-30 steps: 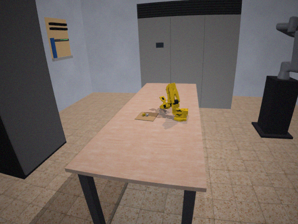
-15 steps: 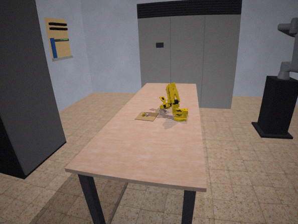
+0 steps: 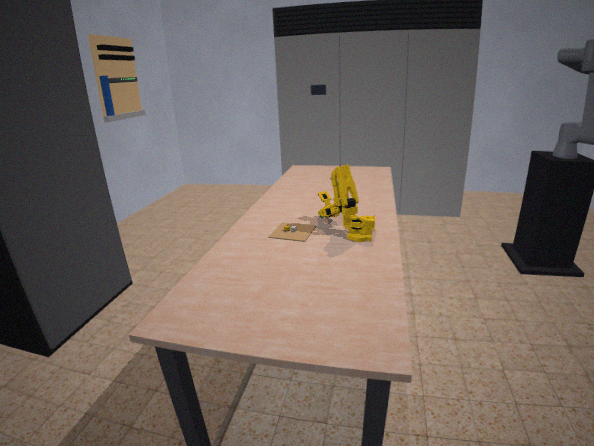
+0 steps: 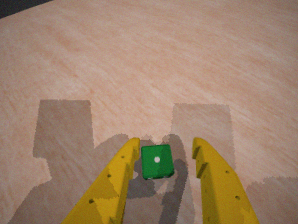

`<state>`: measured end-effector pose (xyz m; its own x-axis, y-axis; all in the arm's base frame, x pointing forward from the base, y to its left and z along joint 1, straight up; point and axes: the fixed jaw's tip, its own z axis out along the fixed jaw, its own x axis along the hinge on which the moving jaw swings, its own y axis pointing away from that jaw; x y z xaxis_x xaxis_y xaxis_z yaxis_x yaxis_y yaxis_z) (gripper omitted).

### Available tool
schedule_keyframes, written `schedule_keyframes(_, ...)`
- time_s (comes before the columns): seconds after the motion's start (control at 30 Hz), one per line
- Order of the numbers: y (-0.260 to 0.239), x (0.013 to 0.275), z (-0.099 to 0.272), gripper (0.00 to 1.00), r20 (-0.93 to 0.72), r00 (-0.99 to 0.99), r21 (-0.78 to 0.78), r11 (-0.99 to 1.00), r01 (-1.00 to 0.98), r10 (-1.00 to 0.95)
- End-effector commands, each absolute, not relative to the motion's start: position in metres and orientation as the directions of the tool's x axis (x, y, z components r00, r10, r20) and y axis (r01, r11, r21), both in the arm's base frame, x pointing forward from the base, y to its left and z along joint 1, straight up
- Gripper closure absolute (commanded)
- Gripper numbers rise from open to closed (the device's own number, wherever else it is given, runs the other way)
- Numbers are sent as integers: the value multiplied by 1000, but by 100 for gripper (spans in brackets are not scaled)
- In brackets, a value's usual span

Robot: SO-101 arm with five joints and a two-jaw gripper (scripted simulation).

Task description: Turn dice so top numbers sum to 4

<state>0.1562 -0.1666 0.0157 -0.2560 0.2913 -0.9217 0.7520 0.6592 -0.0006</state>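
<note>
In the wrist view a green die (image 4: 156, 161) lies on the bare table top between my two yellow fingers, with one white dot on its upper face. My gripper (image 4: 165, 150) is open, with a small gap on the left of the die and a wider gap on the right. In the exterior view the gripper (image 3: 324, 215) is low over the table, just right of the tan mat (image 3: 292, 232). A yellow die (image 3: 287, 228) and a pale die (image 3: 294, 228) sit on the mat. The green die is off the mat; I cannot make it out in the exterior view.
The arm's yellow base (image 3: 361, 228) stands on the table to the right of the mat. The table's right edge is a little beyond the base. A grey cabinet (image 3: 376, 115) stands behind the table.
</note>
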Motion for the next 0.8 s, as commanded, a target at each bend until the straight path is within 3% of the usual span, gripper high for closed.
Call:
schedule_keyframes(0.0, -170, 158, 21, 77, -934, -225, 11, 652, 758, 277)
schedule_keyframes(0.53, -170, 158, 21, 73, -934, -207, 32, 646, 763, 292)
schedule_keyframes(0.77, -164, 155, 25, 73, -888, 22, 300, 542, 785, 459)
